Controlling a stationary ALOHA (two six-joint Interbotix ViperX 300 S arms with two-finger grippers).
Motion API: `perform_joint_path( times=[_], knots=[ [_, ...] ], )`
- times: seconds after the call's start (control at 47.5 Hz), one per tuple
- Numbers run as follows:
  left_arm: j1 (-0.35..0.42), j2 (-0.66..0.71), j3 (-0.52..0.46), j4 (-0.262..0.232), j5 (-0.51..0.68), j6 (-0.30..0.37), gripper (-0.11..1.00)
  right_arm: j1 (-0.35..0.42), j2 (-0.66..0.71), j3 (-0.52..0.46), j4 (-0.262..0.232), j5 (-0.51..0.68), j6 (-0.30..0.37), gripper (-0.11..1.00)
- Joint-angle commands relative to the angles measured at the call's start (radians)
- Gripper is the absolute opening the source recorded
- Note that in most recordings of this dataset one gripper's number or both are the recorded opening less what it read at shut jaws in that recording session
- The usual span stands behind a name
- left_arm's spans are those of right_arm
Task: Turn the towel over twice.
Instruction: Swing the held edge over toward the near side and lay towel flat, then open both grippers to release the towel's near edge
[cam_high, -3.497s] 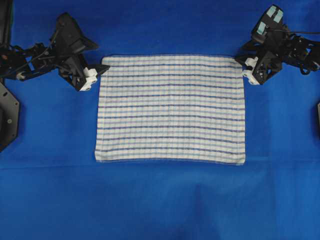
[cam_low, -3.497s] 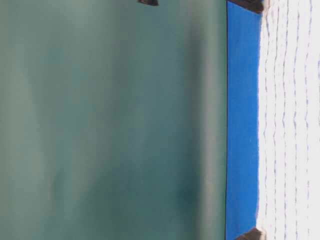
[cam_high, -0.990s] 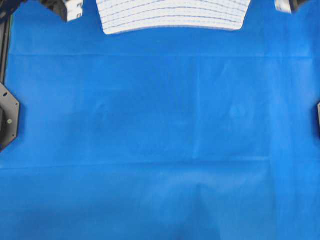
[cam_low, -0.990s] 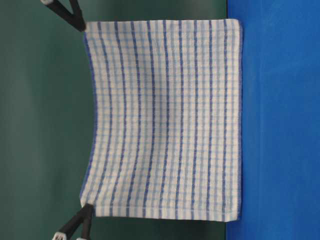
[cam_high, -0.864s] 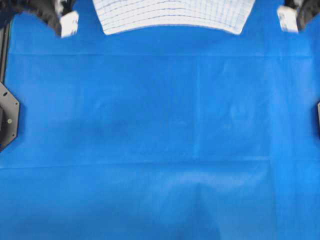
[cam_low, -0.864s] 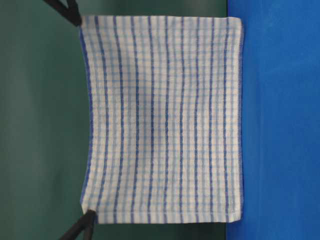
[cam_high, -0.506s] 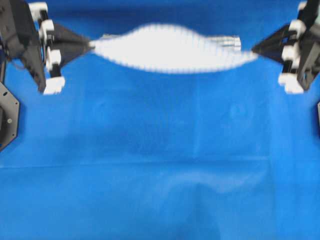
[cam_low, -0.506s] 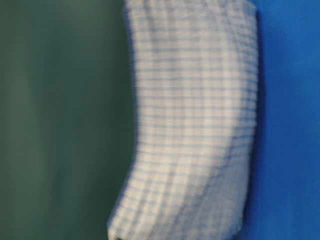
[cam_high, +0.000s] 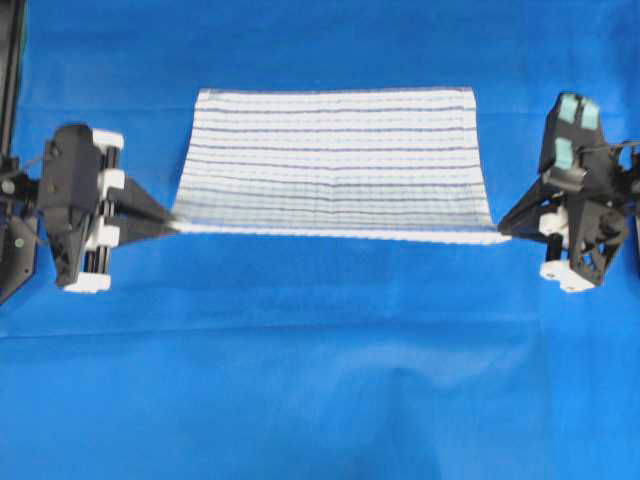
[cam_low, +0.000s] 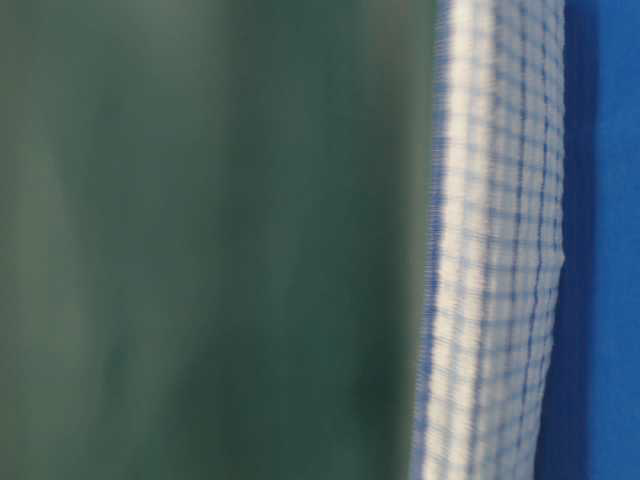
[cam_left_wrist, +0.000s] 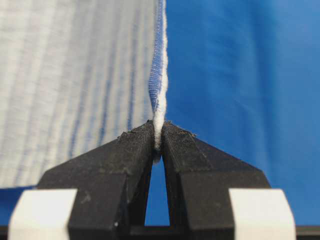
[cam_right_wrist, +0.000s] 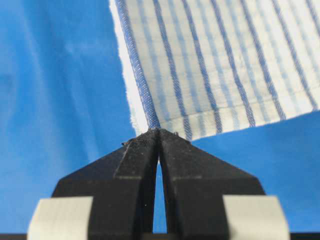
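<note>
The towel (cam_high: 330, 150), white with thin dark-blue and light-blue stripes, is stretched between my two grippers. Its far edge lies on the blue sheet and its near edge is held up, taut. My left gripper (cam_high: 172, 226) is shut on the near left corner, and the left wrist view shows the hem (cam_left_wrist: 158, 75) pinched between the black tips (cam_left_wrist: 157, 136). My right gripper (cam_high: 500, 232) is shut on the near right corner, with the striped cloth (cam_right_wrist: 220, 65) running off from its closed tips (cam_right_wrist: 159, 132). From table level the towel (cam_low: 495, 250) is a blurred, low, slanting band.
The plain blue sheet (cam_high: 320, 380) covers the table under and around the towel. Black arm bases sit at the left edge (cam_high: 15, 250). A dark green wall (cam_low: 200, 240) stands behind the table.
A second ago the towel hung upright at the back. Both grippers have since swung toward the near side and down, carrying the held edge over so the towel now slants low over the table.
</note>
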Motion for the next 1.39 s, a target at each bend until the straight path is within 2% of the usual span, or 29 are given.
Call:
perform_joint_path(
  times=[0.0,0.169,0.442,1.116,1.18,1.222,1.369],
  knots=[
    [-0.035,0.020,0.002,-0.003,-0.006,-0.035,0.04,0.043,0.028,0.000,0.002,-0.012,0.041,0.03],
    [-0.095,0.086,0.000,-0.002,-0.006,-0.086,0.04,0.118,0.080,-0.002,0.002,-0.029,0.123,0.03],
    [-0.164,0.201,-0.038,-0.003,-0.008,-0.089,0.04,0.183,0.149,-0.017,-0.002,-0.038,0.207,0.03],
    [-0.173,0.238,-0.063,-0.003,0.006,-0.087,0.05,0.186,0.245,-0.061,-0.014,-0.063,0.216,0.04],
    [-0.173,0.238,-0.064,-0.002,0.006,-0.087,0.10,0.186,0.256,-0.071,-0.014,-0.067,0.216,0.04],
    [-0.173,0.236,-0.063,-0.002,0.006,-0.087,0.17,0.186,0.261,-0.077,-0.015,-0.069,0.216,0.11],
    [-0.173,0.219,-0.077,-0.003,0.006,-0.087,0.46,0.186,0.262,-0.089,-0.018,-0.067,0.213,0.54]
  ],
)
